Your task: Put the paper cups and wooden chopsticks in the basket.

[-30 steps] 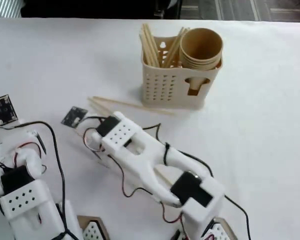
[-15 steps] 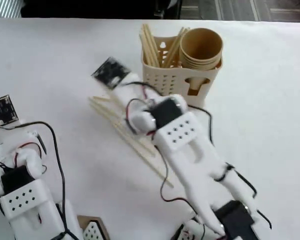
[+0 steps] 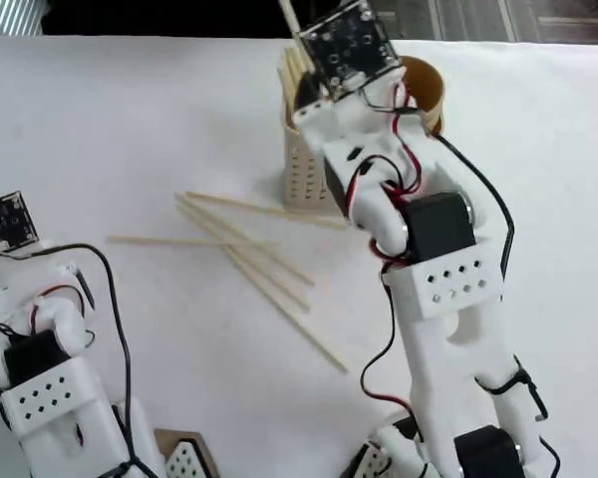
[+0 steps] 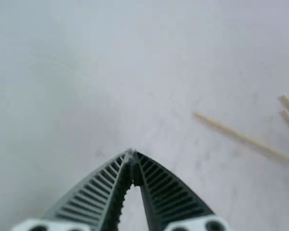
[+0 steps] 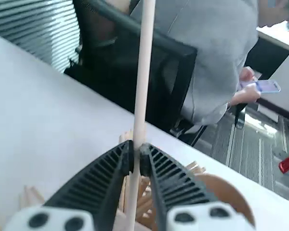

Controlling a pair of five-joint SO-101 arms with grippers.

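Both fingers of the left gripper [image 4: 132,155] are pressed together, empty, over the white table [image 3: 100,119]. Beyond, several pale wooden chopsticks [image 3: 249,254] are scattered flat. Farthest, one chopstick [image 5: 144,72] is pinched upright by the right gripper [image 5: 136,150] above the cream perforated basket [image 3: 304,179], presumably for dropping in beside the brown paper cups [image 3: 429,90].

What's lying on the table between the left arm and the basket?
Loose wooden chopsticks lie crisscrossed between the left arm and the basket, seen in the high view.

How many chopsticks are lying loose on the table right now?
5 chopsticks, roughly: one alone leftmost, one pointing at the basket, three fanned diagonally between them. The right arm may hide others.
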